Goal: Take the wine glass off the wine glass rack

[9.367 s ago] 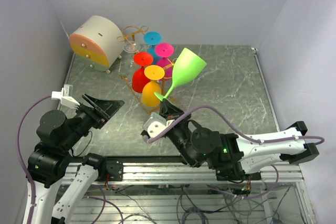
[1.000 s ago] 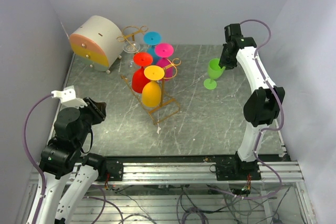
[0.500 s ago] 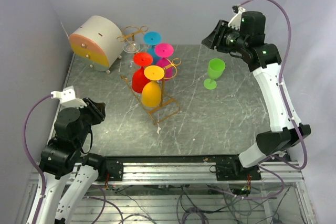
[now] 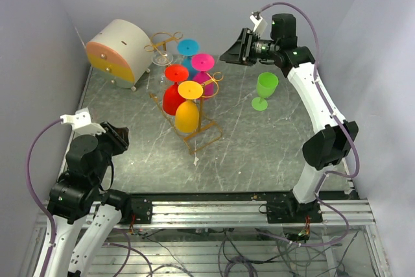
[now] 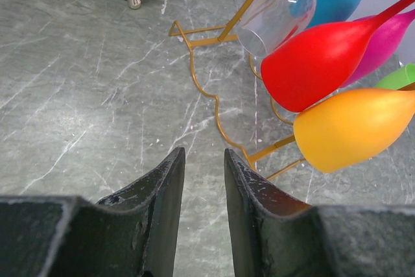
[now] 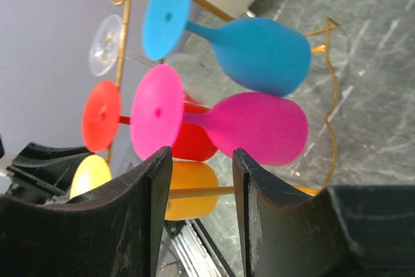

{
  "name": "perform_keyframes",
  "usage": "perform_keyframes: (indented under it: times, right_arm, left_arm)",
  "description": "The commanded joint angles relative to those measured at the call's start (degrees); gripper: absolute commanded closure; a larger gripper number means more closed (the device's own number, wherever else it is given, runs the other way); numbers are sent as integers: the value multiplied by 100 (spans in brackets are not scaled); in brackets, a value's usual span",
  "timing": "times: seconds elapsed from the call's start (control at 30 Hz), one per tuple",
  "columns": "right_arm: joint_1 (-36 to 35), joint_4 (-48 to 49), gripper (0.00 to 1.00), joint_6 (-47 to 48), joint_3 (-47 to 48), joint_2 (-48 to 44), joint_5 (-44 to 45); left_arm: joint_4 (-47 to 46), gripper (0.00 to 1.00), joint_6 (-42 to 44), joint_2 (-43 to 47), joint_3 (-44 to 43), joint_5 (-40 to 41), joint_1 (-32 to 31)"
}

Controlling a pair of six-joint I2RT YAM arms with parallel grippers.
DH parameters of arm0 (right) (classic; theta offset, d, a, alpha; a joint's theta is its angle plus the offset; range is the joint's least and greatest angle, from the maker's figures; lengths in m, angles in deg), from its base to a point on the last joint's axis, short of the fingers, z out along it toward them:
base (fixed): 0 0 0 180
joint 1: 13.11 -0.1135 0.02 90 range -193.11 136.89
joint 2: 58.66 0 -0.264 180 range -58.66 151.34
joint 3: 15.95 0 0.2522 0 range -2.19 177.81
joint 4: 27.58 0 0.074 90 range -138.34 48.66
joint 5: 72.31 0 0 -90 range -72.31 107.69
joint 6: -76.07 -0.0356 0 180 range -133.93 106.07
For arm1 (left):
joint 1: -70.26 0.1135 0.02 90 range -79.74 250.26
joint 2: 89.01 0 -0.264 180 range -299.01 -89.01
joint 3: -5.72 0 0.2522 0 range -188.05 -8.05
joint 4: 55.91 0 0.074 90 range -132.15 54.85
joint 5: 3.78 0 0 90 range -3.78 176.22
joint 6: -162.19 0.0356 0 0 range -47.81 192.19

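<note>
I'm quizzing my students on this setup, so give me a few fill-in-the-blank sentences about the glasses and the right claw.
1. The wine glass standing on the table, off the wine glass rack, is ___.
2. The coloured glass hanging farthest back is ___.
3. The right claw, jaws apart, holds ___.
Missing: green; blue; nothing.

- Bare table [image 4: 272,147] lay wide between rack [image 4: 206,135] and green glass [image 4: 265,87], which stood upright, well apart from the rack.
- On the rails, blue glass [image 4: 188,47], pink glass [image 4: 203,61], red glass [image 4: 170,98] and orange glass [image 4: 187,115] hung crowded; little gap between bowls.
- Far left: box [image 4: 117,53] stood near the rack's end.
</note>
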Motion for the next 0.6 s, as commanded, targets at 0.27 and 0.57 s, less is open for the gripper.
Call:
perform_keyframes:
  times: [0.27,0.57]
  right_arm:
    - [-236,696,59,-348,341,187,-533]
    - [-516,165,61,-49,770,557,-133]
  left_arm:
    - [33,59,-53,18,-28,191,-17]
    - [34,59,-53,54,-32,191,-17]
